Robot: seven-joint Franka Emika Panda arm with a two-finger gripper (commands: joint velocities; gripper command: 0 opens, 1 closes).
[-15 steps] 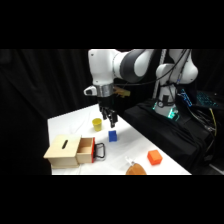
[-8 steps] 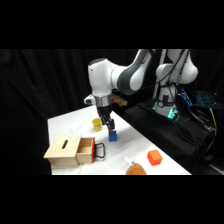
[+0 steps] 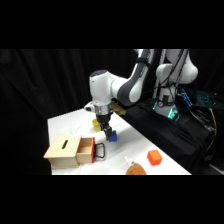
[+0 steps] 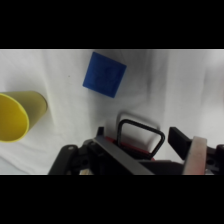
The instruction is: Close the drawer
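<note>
Looking across the table (image 3: 65, 122), you see the drawer (image 3: 86, 150) pulled part way out of the pale wooden box (image 3: 62, 150), near the front left corner. Its front is red, and its black loop handle (image 3: 100, 150) sticks out toward the middle of the table. The box has a dark slot in its top. Your gripper (image 3: 107, 134) hangs down from the white arm (image 3: 122, 90), just above and a bit behind the handle, and it is not touching the drawer. You can tell from the wrist view that its fingers are wide apart, though the side view hides them in one dark shape. A blue cube (image 3: 113, 135) sits right beside the gripper, on its far side from the box. A yellow cup (image 3: 96, 123) stands a little farther back, partly hidden by the arm. An orange block (image 3: 154, 158) lies well apart to the right, near the table's edge. From the wrist, you see the handle (image 4: 140, 136) close below, the blue cube (image 4: 104, 74) beyond it, and the yellow cup (image 4: 20, 115) standing upright at the left.
</note>
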